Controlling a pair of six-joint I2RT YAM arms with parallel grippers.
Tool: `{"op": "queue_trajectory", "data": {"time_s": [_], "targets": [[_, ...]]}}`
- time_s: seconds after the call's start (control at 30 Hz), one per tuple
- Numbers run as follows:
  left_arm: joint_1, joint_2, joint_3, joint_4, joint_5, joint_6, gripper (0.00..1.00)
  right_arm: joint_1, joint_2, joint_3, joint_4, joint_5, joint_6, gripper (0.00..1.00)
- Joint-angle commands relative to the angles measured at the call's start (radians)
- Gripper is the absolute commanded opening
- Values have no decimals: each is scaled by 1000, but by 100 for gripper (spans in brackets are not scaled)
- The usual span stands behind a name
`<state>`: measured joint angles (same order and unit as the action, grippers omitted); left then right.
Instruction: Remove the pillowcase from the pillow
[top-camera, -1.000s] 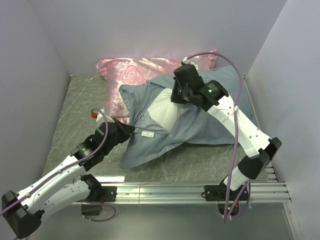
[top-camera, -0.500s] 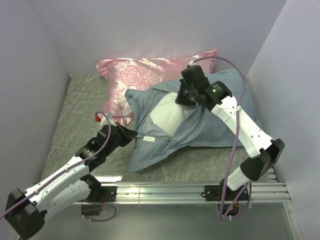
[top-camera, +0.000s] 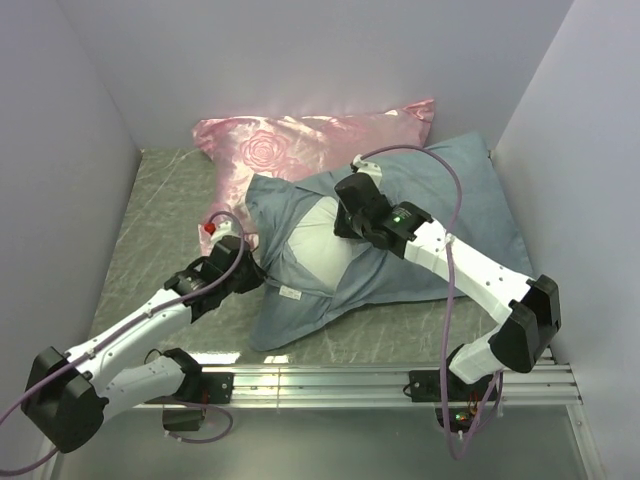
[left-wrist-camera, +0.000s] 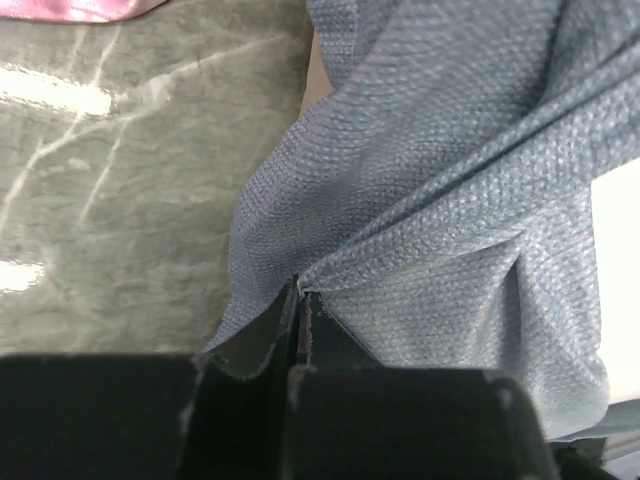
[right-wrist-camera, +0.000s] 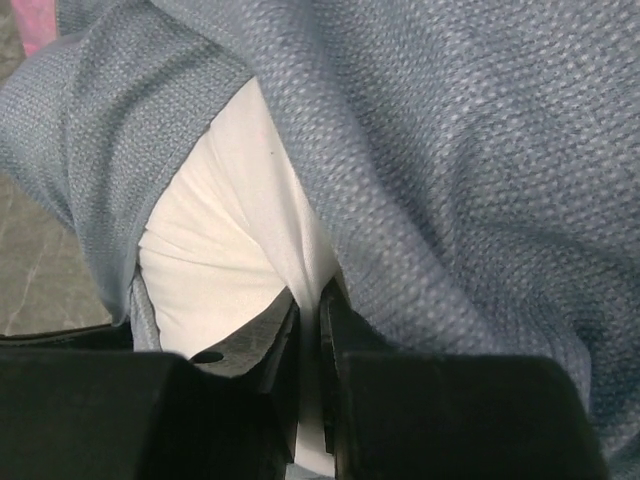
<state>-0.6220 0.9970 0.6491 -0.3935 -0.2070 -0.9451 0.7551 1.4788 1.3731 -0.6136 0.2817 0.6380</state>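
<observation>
The slate-blue pillowcase lies across the middle of the table, its open end facing left. The white pillow bulges out of that opening. My left gripper is at the opening's near-left edge. The left wrist view shows that left gripper shut on a fold of the pillowcase. My right gripper reaches into the opening from the right. Seen from the right wrist, the right gripper pinches a pleat of the pillow, with the pillowcase draped over and beside it.
A shiny pink rose-patterned pillow lies at the back, partly under the pillowcase. White walls close in the left, back and right sides. A metal rail runs along the near edge. Grey marbled tabletop shows at the left.
My right arm has swung left and down toward the middle of the opening, onto the white pillow. My left gripper moved down, still holding the pillowcase edge.
</observation>
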Motion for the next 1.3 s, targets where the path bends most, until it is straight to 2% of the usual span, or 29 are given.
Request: {"op": "queue_trajectory", "data": {"time_s": [0.0, 0.03, 0.07, 0.13, 0.17, 0.2, 0.23, 0.27, 0.4, 0.57, 0.73, 0.87, 1.03, 1.1, 1.17, 1.2, 1.23, 1.27], "targets": [[7, -9, 72, -76, -6, 91, 7, 27, -2, 6, 57, 131, -4, 15], [5, -15, 90, -82, -2, 103, 11, 36, 0, 4, 60, 134, -4, 15], [5, -30, 110, -105, -2, 123, 23, 38, 9, 6, 61, 137, -3, 15], [4, -58, 170, -132, -5, 155, 36, 41, 20, 14, 57, 137, -4, 15], [4, -67, 191, -163, -9, 161, 50, 43, 31, 18, 55, 139, -6, 15], [4, -75, 228, -177, -14, 167, 56, 44, 37, 24, 54, 139, -4, 14], [4, -90, 244, -186, -9, 186, 65, 46, 44, 27, 54, 140, -6, 14], [4, -90, 260, -194, -6, 187, 69, 46, 46, 30, 52, 143, -4, 14], [-11, -75, 337, -222, 11, 169, 79, 49, 60, 50, 49, 148, -3, 14], [-194, 25, 386, -243, -130, 46, 81, 47, 69, 55, 49, 149, 0, 14], [-284, 72, 345, -186, -213, -64, 84, 49, 77, 47, 52, 149, 3, 14], [-292, 129, 298, -133, -244, -90, 87, 50, 81, 44, 60, 137, 8, 14], [-294, 146, 230, -84, -220, -90, 88, 50, 84, 41, 61, 142, 2, 14], [-292, 138, 192, -50, -209, -89, 85, 52, 81, 37, 69, 142, 0, 14], [-294, 120, 158, -31, -192, -96, 70, 50, 83, 41, 69, 137, 0, 14], [-292, 114, 150, -24, -187, -96, 57, 50, 86, 44, 66, 139, 2, 13], [-292, 100, 144, -27, -184, -101, 32, 49, 89, 46, 64, 142, -1, 13], [-292, 94, 133, -33, -181, -103, 21, 50, 90, 49, 64, 142, -1, 14]]}}
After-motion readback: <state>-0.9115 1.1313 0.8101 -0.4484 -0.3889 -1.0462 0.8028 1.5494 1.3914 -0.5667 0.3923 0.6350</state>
